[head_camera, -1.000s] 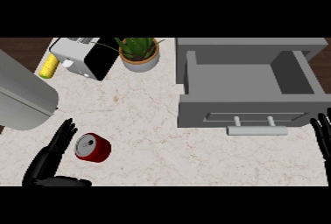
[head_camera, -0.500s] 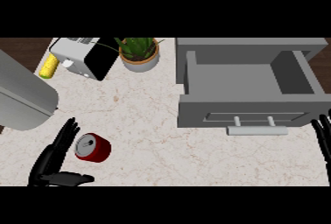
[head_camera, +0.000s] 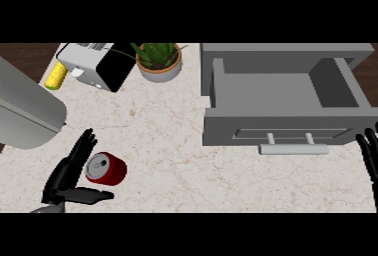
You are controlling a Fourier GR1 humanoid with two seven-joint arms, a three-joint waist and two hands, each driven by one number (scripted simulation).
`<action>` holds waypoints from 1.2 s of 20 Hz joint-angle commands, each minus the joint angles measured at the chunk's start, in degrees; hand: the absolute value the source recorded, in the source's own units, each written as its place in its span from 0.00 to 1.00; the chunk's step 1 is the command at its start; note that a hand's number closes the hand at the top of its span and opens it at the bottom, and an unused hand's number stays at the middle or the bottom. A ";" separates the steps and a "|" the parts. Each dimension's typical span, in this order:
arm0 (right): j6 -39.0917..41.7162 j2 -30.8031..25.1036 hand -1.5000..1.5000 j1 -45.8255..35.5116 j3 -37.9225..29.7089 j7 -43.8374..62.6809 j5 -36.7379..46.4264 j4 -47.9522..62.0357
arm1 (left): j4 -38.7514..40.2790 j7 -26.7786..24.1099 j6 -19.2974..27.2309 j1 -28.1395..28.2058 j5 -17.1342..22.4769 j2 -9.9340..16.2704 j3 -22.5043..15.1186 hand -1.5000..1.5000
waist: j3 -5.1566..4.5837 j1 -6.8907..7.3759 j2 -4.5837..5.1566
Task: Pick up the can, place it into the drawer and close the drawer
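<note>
The right hand [head_camera: 369,157] is cut off by the right edge, only its fingers showing

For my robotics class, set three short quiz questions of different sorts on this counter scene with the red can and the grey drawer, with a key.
1. True or false: the red cylindrical can already lies inside the open grey drawer.
2. Multiple choice: which hand is beside the can? A) the black left hand B) the black right hand
3. Fill in: behind the can, at the counter's far edge, stands a green plant in a ___.

Key
1. False; it lies on the marble counter, and the drawer holds nothing.
2. A; its straight fingers lie along the can's left side, thumb below it.
3. Pot.
</note>
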 commanded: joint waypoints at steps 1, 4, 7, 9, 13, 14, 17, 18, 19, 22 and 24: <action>0.56 -0.21 0.00 0.03 -0.67 0.51 -0.36 -0.42 | 6.53 -4.26 1.31 -2.48 -0.94 -0.93 -0.63 0.00 | -0.01 -0.08 0.01; 1.82 -1.19 0.00 -0.72 -2.25 -0.01 -2.06 1.14 | 11.11 -3.22 2.06 -7.78 0.12 0.13 1.09 0.00 | -0.01 -0.16 0.04; 1.62 0.92 0.00 3.45 0.75 -3.14 0.48 -0.45 | 2.33 -0.19 2.18 -1.62 -0.38 -1.76 -2.36 0.00 | 0.00 -0.01 -0.02; 4.76 -3.03 0.00 1.87 -5.64 1.71 -6.87 -2.55 | 6.39 -2.30 3.55 -4.54 -1.23 -2.75 -2.54 0.00 | -0.01 -0.15 0.00; 2.85 0.50 0.00 3.34 -1.50 1.01 -2.40 -4.52 | 2.01 2.79 3.45 -6.40 -0.69 -3.96 -4.30 0.00 | 0.00 -0.11 -0.02; 1.59 0.93 0.00 5.60 0.20 -1.58 -1.41 -3.18 | 2.07 0.88 1.51 -2.88 0.01 -2.65 -4.03 0.00 | 0.00 -0.05 -0.03; 0.10 0.91 0.00 4.12 1.46 -1.14 -0.78 -3.40 | 5.18 0.56 0.54 -7.43 0.91 -1.03 -2.64 1.00 | 0.00 -0.13 0.00; 5.00 -0.63 0.00 5.26 -4.38 -1.28 -6.23 -3.67 | 1.69 -0.10 1.67 -3.74 0.27 -3.50 -4.65 1.00 | 0.01 -0.10 -0.04; 2.79 -1.73 0.00 0.73 -5.03 1.96 -6.21 -2.33 | 6.34 0.62 4.44 -8.62 -0.97 -5.42 -4.97 1.00 | -0.01 -0.17 0.02; 0.34 0.91 0.00 3.86 0.79 -1.12 -1.60 -4.05 | -0.01 1.28 0.32 -3.81 1.77 -5.87 -5.84 1.00 | 0.01 0.04 -0.04; 2.91 -0.30 0.00 1.45 -2.80 0.05 -3.46 -1.97 | -1.80 4.30 0.73 -4.84 2.27 -6.18 -6.25 1.00 | 0.01 0.07 -0.04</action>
